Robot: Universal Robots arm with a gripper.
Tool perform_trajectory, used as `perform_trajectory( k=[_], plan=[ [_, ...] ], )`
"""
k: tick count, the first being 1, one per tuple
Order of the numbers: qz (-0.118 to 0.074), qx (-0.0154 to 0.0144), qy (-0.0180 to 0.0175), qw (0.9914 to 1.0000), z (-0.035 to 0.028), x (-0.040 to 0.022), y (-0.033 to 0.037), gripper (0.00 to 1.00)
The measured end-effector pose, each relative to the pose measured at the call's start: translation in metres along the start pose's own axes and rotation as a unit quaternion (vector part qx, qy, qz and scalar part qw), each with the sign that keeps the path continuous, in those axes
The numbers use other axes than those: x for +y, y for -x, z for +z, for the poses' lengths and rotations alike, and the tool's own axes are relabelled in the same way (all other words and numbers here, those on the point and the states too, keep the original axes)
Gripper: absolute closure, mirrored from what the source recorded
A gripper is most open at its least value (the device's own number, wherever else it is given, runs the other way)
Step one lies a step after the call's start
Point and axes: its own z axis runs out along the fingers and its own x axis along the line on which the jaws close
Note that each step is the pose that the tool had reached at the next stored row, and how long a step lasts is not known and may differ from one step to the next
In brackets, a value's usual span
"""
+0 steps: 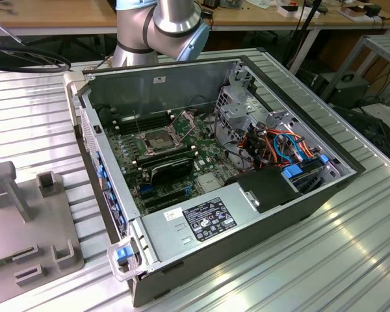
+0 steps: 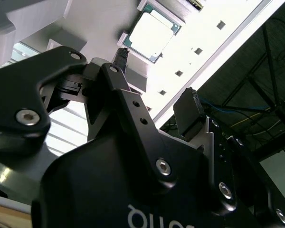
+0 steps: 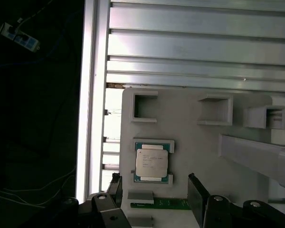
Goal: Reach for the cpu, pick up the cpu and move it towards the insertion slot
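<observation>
Gripper [image 3: 153, 178] [image 2: 155, 73], in both wrist views, hangs released over the pale grey fixture plate [image 3: 194, 142], its two black fingers [image 3: 197, 194] spread with nothing between them. One cpu [image 3: 152, 161] lies flat in a shallow recess of that plate, just ahead of the fingertips. It is near-square with no clear long axis, matte silver lid up on a green board, edges parallel to the plate's edges. Three boxy open-sided brackets [image 3: 145, 107] stand farther along the plate. One insertion slot [image 1: 157, 140], silver-framed with a dark centre, sits inside the open computer case [image 1: 162, 81], on the exterior view's right of the plate.

Bright even light, glare washing out cpu [image 2: 152, 34], dark surroundings
</observation>
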Motion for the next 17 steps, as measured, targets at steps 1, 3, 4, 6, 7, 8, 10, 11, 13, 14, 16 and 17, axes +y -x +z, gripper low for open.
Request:
perform_trajectory(
  k=[1,3,4,6,7,8,10,11,13,14,16,17],
  plan=[
    [0.000,0.0000,0.0000,1.00000,0.0001,0.0000,0.0000,0.34],
    [0.000,-0.0002,0.0001,1.00000,0.0011,0.0000,0.0000,0.34],
    [0.000,0.0000,0.0000,1.00000,0.0016,0.0000,0.0000,0.34],
    [0.000,0.0000,0.0000,1.00000,0.0031,-0.0001,0.0000,0.34],
    [0.000,0.0000,0.0000,1.00000,0.0044,-0.0002,-0.0001,0.34],
    [0.000,0.0000,0.0000,1.00000,0.0053,-0.0003,-0.0001,0.34],
    [0.000,0.0000,0.0000,1.00000,0.0087,-0.0006,-0.0001,0.34],
    [0.000,0.0000,0.0000,1.00000,0.0100,-0.0007,-0.0002,0.34],
    [0.000,0.0000,0.0000,1.00000,0.0127,-0.0009,-0.0002,0.34],
    [0.000,0.0000,0.0000,1.00000,0.0144,-0.0010,-0.0002,0.34],
    [0.000,0.0000,0.0001,1.00000,0.0165,-0.0012,-0.0002,0.34],
    [0.000,0.0000,0.0000,1.00000,0.0175,-0.0013,-0.0003,0.34]
  ],
)
